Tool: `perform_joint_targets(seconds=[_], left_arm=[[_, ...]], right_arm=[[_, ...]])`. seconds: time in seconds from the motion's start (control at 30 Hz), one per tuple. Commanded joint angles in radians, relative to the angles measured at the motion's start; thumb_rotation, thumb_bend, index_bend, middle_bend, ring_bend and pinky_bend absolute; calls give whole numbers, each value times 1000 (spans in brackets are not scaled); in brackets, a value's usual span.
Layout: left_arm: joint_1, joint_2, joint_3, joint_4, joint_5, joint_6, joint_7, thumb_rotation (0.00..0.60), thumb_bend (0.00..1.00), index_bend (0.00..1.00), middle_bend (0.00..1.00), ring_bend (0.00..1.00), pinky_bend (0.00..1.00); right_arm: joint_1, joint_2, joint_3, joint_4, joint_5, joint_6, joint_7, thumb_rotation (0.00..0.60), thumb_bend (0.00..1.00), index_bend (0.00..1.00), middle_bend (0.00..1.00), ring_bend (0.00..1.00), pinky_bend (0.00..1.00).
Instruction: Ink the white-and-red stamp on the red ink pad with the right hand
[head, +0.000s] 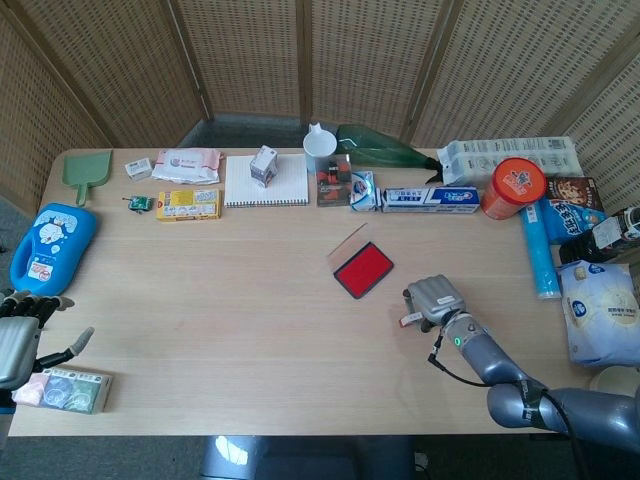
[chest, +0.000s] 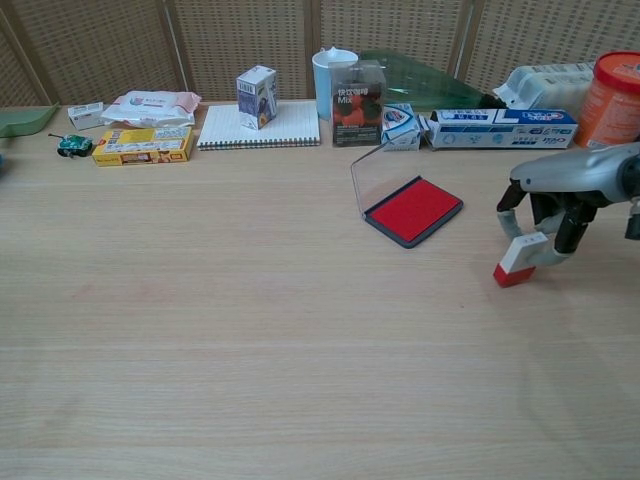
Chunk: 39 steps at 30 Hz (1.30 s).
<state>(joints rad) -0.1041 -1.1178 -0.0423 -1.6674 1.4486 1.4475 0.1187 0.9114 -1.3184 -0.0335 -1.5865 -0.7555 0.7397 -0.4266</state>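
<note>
The red ink pad (head: 363, 269) (chest: 414, 210) lies open in the middle of the table, its clear lid (chest: 357, 185) standing up on its left side. My right hand (head: 437, 300) (chest: 545, 215) grips the white-and-red stamp (chest: 519, 259) (head: 410, 319) to the right of the pad and nearer the front edge, well apart from it. The stamp is tilted, red end down, very close to the tabletop; I cannot tell if it touches. My left hand (head: 18, 335) rests open at the table's front left corner, holding nothing.
Along the back edge stand a notepad (chest: 260, 126) with a small carton (chest: 257, 97), a white cup (chest: 334, 72), a toothpaste box (chest: 500, 129) and an orange canister (chest: 617, 86). Snack bags (head: 603, 310) crowd the right side. A blue case (head: 50, 243) and a card packet (head: 65, 390) lie left.
</note>
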Motion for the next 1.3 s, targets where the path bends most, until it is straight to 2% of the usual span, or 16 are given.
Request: perform_joint_targets(seconds=[0.03,1.3], left_arm=[[-1,-2,1,0,1,-3,1,128,215,311,378,271,161],[-1,-4,3,5,5,-2,-3,129,215,305,378,271,161]], right_arm=[[-1,-1,-3,2,2,-1,-2,600,405,677,1000,1000,1000],[-8,-2,-9,6,19,-6,8,600,342,531,1000,1000,1000]])
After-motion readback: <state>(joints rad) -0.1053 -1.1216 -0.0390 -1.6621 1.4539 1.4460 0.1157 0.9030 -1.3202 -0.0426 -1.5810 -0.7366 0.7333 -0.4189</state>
